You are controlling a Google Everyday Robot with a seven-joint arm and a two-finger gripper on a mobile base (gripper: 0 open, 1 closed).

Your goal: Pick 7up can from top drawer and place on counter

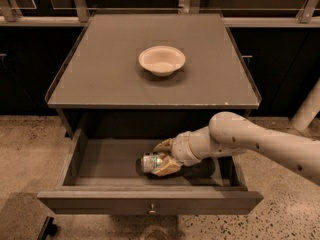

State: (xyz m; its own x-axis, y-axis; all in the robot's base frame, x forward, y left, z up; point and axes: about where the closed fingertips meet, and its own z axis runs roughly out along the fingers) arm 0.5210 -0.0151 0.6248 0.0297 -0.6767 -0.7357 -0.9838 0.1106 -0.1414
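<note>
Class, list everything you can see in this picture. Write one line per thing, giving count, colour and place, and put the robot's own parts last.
counter: one, grey-brown, centre of view, above the open drawer
bowl: one, white, on the counter, near its middle
drawer: one, grey-brown, pulled open below the counter
knob: one, metal, middle of the drawer front
can: one, silver and green, lying on its side inside the drawer
floor: speckled beige, around the cabinet
post: one, white, at the right edge
arm: one, white, reaching in from the right
end effector: one, tan, inside the drawer at the can
</note>
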